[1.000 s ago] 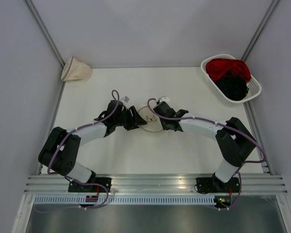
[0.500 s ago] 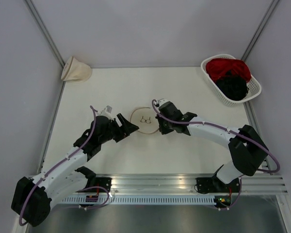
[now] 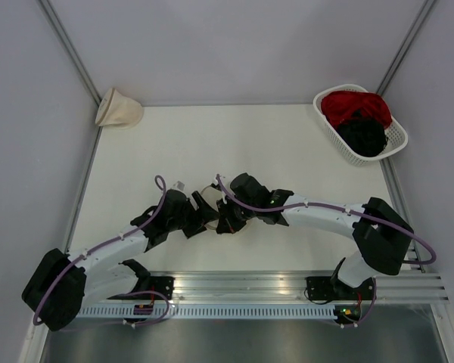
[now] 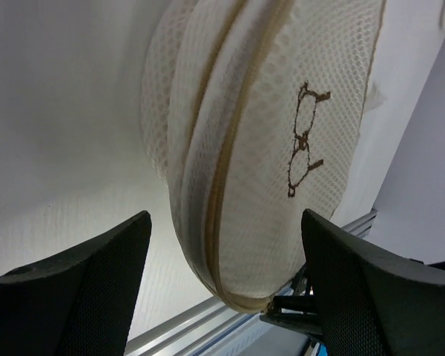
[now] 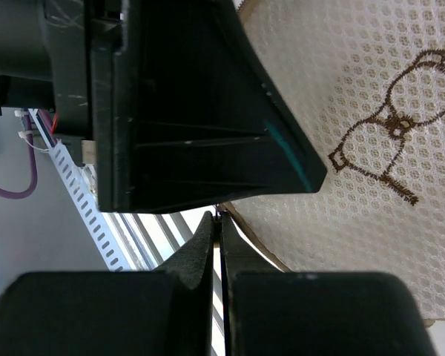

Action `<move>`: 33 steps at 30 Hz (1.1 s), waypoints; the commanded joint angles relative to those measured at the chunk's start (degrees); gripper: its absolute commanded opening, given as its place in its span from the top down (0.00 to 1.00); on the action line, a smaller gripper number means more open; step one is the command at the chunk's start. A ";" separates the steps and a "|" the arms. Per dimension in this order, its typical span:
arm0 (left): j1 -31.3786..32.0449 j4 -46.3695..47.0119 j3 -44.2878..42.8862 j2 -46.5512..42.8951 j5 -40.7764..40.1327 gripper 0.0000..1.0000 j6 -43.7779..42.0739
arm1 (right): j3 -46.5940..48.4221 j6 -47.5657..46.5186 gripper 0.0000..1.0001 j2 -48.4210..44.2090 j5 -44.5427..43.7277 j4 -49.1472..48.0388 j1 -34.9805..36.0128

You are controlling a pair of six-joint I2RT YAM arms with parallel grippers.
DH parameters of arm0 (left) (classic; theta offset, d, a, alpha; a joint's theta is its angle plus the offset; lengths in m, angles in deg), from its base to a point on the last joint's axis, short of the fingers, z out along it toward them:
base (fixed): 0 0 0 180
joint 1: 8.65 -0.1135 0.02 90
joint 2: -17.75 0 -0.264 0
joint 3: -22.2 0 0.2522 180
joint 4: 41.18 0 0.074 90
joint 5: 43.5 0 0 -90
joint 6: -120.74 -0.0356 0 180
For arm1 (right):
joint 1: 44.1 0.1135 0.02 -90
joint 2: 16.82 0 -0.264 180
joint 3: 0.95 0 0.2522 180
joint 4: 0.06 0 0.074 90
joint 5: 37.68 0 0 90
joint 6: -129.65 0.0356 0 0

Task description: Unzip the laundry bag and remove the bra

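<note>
The laundry bag [image 4: 267, 148], a round cream mesh disc with a dark spectacles mark [image 4: 304, 137], lies tilted on the table, one side of its rim raised. Its tan zip seam runs round the rim. My left gripper [image 4: 226, 216] is open, its two fingers either side of the bag's raised rim without touching it. My right gripper [image 5: 219, 216] is shut at that rim, pinching something small at the zip seam. In the top view both grippers meet near the table's front middle, left gripper [image 3: 200, 212] and right gripper [image 3: 227, 219], and cover most of the bag. The bra is hidden.
A cone-shaped cream bag [image 3: 118, 108] lies in the far left corner. The white basket [image 3: 348, 156] at the far right holds a red garment [image 3: 356, 106] and a black garment [image 3: 362, 134]. An aluminium rail [image 3: 242, 286] runs along the near edge, close below the bag.
The left jaws have opened wide; that arm drew back left, then returned to the bag. The right gripper, still shut, dragged the bag toward the near edge, and it now lies tilted, its gripped rim raised.
</note>
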 commanded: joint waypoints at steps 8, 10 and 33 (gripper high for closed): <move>0.20 11.54 -3.75 10.34 -2.06 0.37 2.38 | 0.28 0.48 0.99 -0.09 -1.28 -0.11 0.26; 0.20 12.34 -4.02 11.05 -2.15 0.49 2.38 | 0.28 0.22 0.99 -0.26 -1.89 0.67 0.17; -1.90 9.35 -7.27 13.24 -1.45 0.98 -3.51 | 1.95 -2.95 1.00 1.58 -25.61 17.98 0.26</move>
